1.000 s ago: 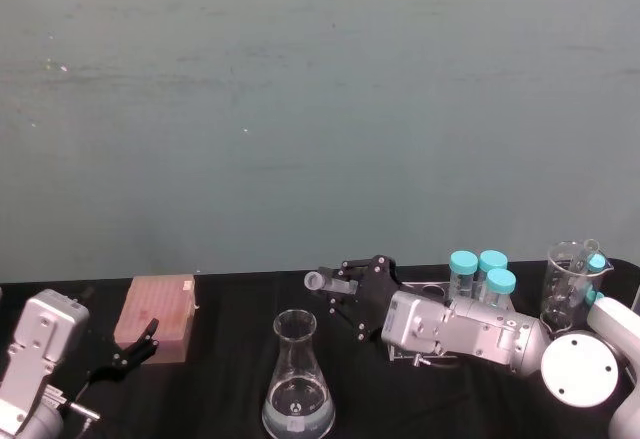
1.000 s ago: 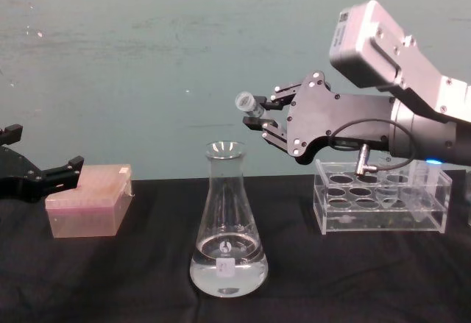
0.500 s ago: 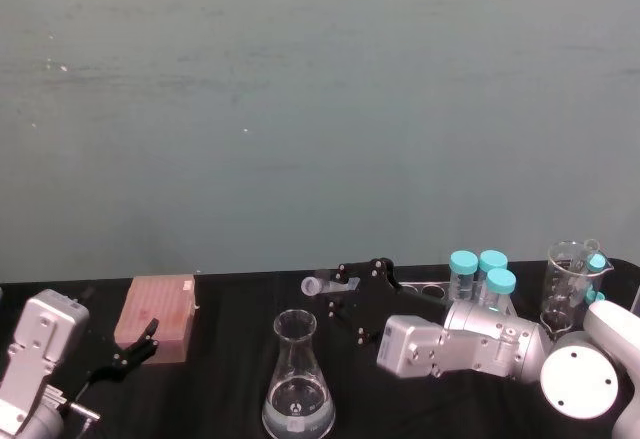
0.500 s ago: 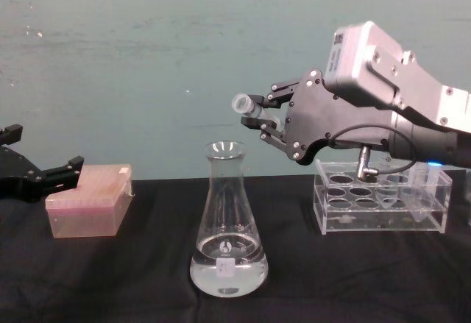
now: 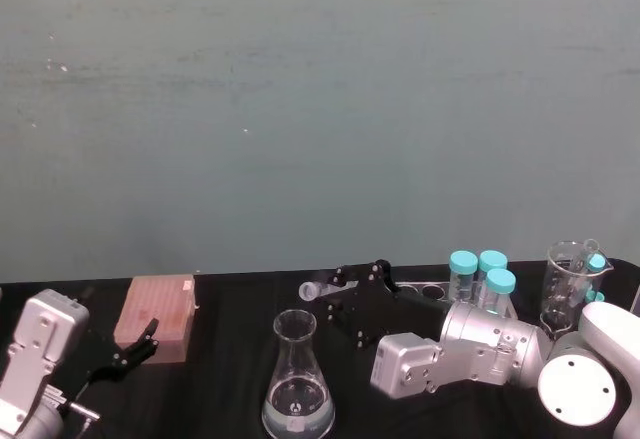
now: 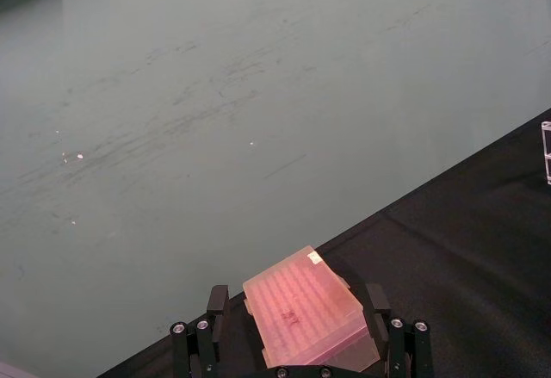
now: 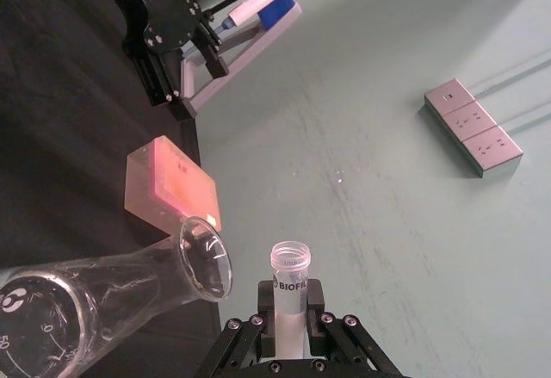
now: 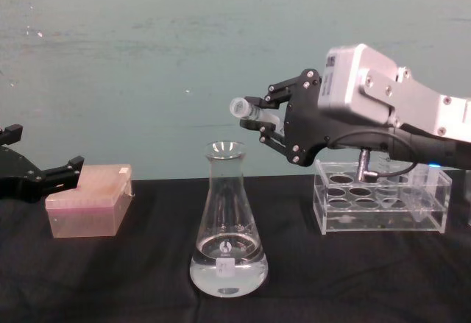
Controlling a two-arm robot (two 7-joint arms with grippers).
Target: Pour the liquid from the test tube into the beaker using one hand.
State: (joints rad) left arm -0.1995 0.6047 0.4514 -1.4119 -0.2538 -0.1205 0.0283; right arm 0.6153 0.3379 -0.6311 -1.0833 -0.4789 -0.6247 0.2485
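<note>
The black worktop [image 8: 110,286] holds three things in a row, well apart from each other: a pink box [image 8: 88,199] on the left, the tall glass beaker [image 8: 227,227] in the middle, with clear liquid [image 8: 228,273] at its bottom, and a clear tube rack [image 8: 383,205] on the right.

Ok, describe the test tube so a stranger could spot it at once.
On the black table stands a conical beaker. Above its mouth, slightly right, the right gripper holds the test tube tilted sideways. It is slim, clear and uncapped, unlike the teal-capped tubes.
</note>
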